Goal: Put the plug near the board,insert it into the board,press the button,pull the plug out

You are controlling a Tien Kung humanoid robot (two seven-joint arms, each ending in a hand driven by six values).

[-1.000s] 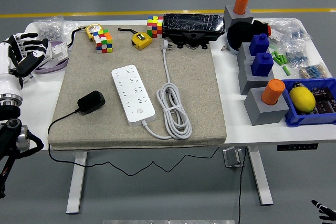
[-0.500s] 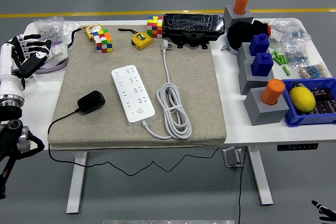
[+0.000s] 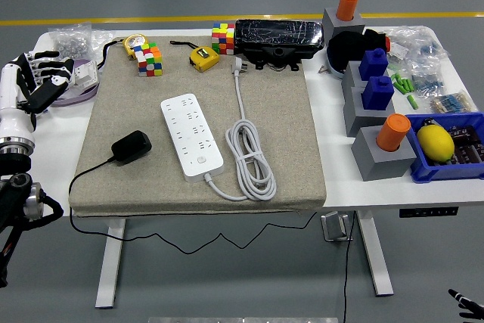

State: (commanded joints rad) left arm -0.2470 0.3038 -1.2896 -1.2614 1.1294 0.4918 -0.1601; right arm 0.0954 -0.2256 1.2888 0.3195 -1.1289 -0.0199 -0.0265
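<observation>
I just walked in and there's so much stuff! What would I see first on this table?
Probably the white power strip in the middle of the grey mat, with its coiled white cord beside it. Then the bright cubes at the mat's far edge and the yellow lemon in the blue bin, far right.

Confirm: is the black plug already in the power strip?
Out. The black plug lies on the mat left of the power strip, apart from it; every socket looks vacant.
</observation>
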